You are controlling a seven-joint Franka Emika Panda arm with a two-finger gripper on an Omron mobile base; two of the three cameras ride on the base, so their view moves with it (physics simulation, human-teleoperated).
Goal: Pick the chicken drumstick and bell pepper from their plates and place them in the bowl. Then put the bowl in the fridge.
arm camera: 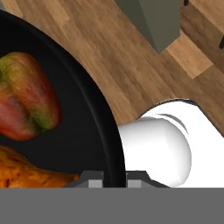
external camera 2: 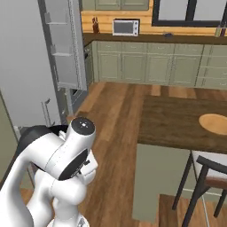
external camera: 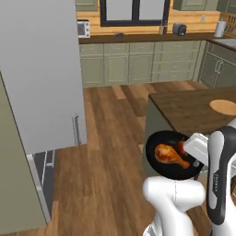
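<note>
Gripper point(arm camera: 114, 180) clamped tight on rim of black bowl point(external camera: 161, 165), one finger each side of rim, bowl held off floor beside counter. Inside bowl: chicken drumstick point(external camera: 169, 155) and bell pepper point(arm camera: 27, 97) side by side. Wooden floor point(external camera: 110, 156) below. Dark wood counter point(external camera: 198, 110) to right, tan wooden plate point(external camera: 223, 107) on it. Fridge point(external camera: 41, 73) at left, grey door swung open, white door shelves point(external camera 2: 62, 48) visible. Green cabinets point(external camera: 138, 62), microwave point(external camera 2: 124, 27) along back wall.
</note>
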